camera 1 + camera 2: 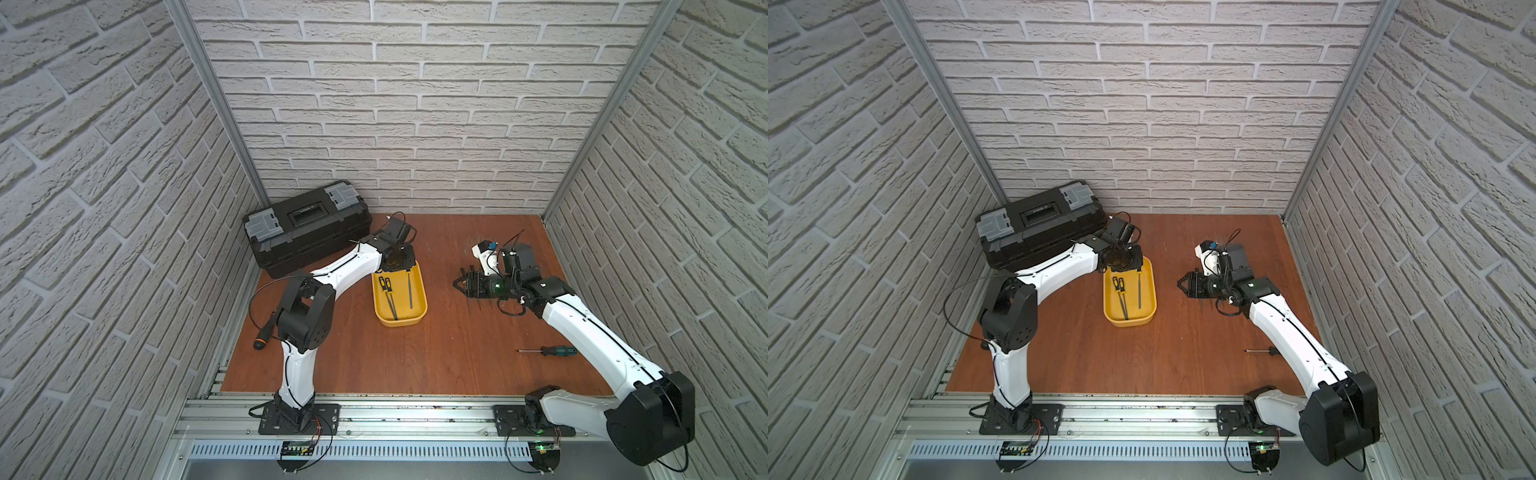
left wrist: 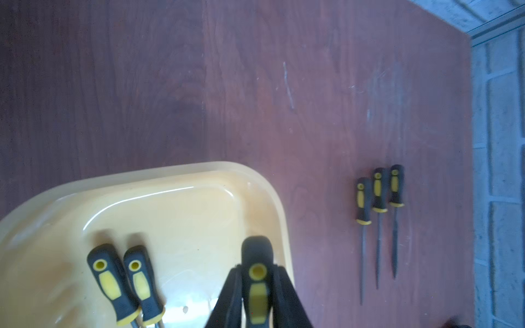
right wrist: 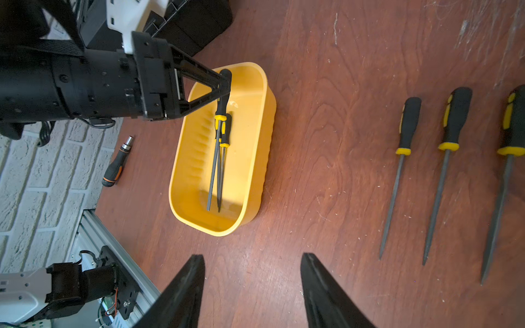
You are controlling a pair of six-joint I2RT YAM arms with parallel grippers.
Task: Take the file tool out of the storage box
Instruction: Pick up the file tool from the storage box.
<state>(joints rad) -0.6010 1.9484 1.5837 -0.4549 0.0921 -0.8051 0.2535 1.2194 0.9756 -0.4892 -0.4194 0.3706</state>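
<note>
Three walls close this space in, all faced in the same pale grey-white brick pattern: the back wall (image 1: pixel 399 104) ahead, the left wall (image 1: pixel 83 166) and the right wall (image 1: pixel 685 187) at either side. At each back corner a bare aluminium post runs up, the left post (image 1: pixel 220 112) and the right post (image 1: pixel 606 112). The tabletop (image 1: pixel 415 357) is reddish-brown wood-grain board. It looks worn: a thin pale scratch (image 2: pixel 288 85) shows in the left wrist view and whitish scuffing (image 3: pixel 483 17) in the right wrist view. Along the near edge lies a grooved aluminium rail (image 1: pixel 415 415), and just beyond it a white vent strip (image 1: pixel 415 451) of narrow slots. The light is even and soft, and the shadows are faint.
</note>
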